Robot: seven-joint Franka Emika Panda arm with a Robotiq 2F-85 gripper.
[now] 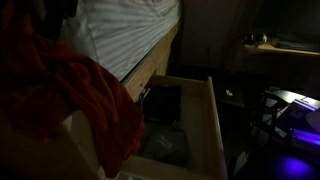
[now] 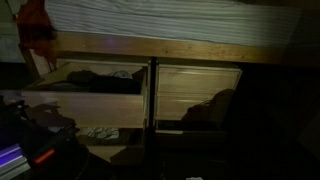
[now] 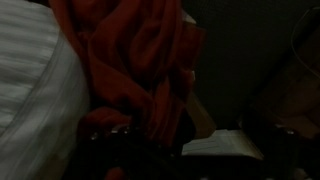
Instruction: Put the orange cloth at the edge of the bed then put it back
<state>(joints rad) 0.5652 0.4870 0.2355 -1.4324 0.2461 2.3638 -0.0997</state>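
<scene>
Cloth: the large, creased reddish-orange fabric cloth [image 3: 140, 60] hangs in folds down the side of the bed, pressed against the mattress edge.
Bed: the bed [image 1: 130, 35] is a thick mattress in fine white-and-grey stripes on a pale wooden frame.
Drawer: the big pale wooden drawer [image 1: 215, 115] stands pulled out below the cloth, with a dark grey fabric bundle [image 1: 165, 145] inside.
End effector: your end effector [image 3: 140, 155] sits low in the dim wrist view with its jaws spread wide. Cloth folds hang close by, and you cannot tell whether they touch it.
Done: the cloth lies at the bed's edge, so the first half looks met.
Left: you have yet to put it back. The pictures do not show where.
Writing: no brand, label or lettering is readable, as the scene is too dark.
</scene>
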